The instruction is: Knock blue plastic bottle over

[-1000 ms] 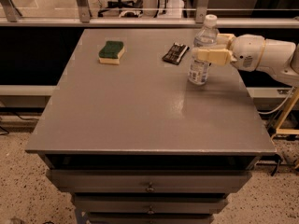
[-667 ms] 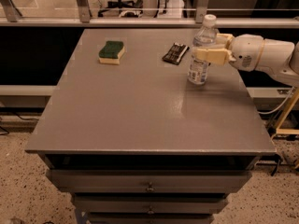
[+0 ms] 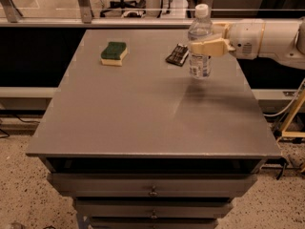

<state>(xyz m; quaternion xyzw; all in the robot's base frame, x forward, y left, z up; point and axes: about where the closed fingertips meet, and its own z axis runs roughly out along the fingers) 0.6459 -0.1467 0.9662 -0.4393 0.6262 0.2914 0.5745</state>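
Camera view: blue plastic bottle (image 3: 200,65) upright on the far right part of the grey surface (image 3: 143,109), white cap on, clear ribbed walls, no telling whether any liquid inside. Gripper (image 3: 196,45) reaching in from the right at the bottle's mid height, across its label; pinching it. Just left of the bottle a small flat black object (image 3: 177,55), farther left a green-and-yellow sponge (image 3: 114,53); below the near edge closed drawers (image 3: 152,187), contents hidden.

light: dim, warm | glare: soft sheen on table (image 3: 183,106) | pincer (image 3: 198,44): far right, at bottle (image 3: 200,67), brightly lit
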